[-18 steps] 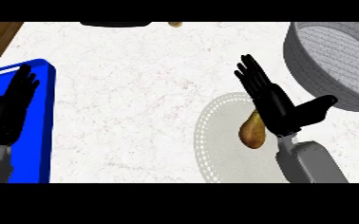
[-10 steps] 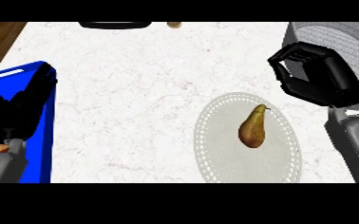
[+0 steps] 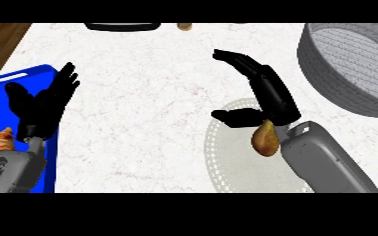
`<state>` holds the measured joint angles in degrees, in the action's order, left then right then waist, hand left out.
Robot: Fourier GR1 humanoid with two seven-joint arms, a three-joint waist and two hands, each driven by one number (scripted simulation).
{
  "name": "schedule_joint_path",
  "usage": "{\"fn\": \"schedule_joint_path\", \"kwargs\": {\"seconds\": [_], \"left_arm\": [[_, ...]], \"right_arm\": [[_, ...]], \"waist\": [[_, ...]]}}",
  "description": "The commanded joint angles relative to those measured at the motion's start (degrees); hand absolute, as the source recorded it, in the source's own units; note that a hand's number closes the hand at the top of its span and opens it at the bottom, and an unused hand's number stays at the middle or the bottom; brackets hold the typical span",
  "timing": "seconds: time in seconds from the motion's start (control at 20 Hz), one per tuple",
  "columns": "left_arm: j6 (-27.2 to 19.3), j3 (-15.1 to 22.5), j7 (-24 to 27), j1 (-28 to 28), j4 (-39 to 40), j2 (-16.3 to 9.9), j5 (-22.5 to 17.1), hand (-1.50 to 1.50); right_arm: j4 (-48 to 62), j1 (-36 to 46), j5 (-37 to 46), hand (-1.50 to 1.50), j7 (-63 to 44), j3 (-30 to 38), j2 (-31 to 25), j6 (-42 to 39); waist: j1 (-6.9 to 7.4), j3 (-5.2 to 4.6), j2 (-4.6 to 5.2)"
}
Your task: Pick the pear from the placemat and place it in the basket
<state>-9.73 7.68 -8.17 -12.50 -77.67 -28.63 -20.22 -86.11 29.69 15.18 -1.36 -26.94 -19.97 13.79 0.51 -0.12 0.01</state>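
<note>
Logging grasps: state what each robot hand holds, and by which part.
Nothing is held. The right robot hand hovers open over the pear, which lies on the placemat. The left robot hand rests open at the left edge.

I see a white, faintly veined counter (image 3: 148, 105) filling nearly the whole view under even light, with a strip of brown wood (image 3: 11, 37) beyond its far left corner.

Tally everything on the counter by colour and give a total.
Grey: 1, the basket
White: 1, the placemat
Tan-brown: 2, the pear and a small object at the far edge
Blue: 1, a tray
Black: 1, a dark item at the far edge
Orange-brown: 1, a pastry in the tray
Total: 7
</note>
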Motion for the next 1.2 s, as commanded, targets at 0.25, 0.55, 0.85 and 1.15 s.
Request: {"fn": "schedule_joint_path", "kwargs": {"seconds": [0.25, 0.55, 0.85, 1.15], "left_arm": [[-0.08, 0.70, -0.22, 1.58, -0.55, 0.81, 1.16, 0.00], [-0.71, -0.27, -0.63, 0.90, 0.00, 1.17, 0.88, 0.00], [-0.09, -0.74, 0.52, -0.06, 2.26, 1.47, 1.79, 0.00], [1.71, -3.32, -0.63, 1.12, 0.53, -0.08, -0.39, 0.00]], "right_arm": [[0.72, 16.95, 8.93, -1.50, -39.21, -3.19, -0.25, -13.75], [1.74, 28.29, 13.57, -1.50, -57.25, -3.12, -7.13, -29.54], [4.90, 34.22, -1.66, -1.50, -63.06, 4.72, -8.44, -47.05], [0.34, 31.58, -13.58, -1.50, -68.50, 8.13, -10.76, -51.92]], "waist": [[-0.30, -0.21, -1.01], [-1.37, -0.19, -1.23], [-1.38, -0.04, -0.39], [-1.90, 0.05, -0.81]]}}
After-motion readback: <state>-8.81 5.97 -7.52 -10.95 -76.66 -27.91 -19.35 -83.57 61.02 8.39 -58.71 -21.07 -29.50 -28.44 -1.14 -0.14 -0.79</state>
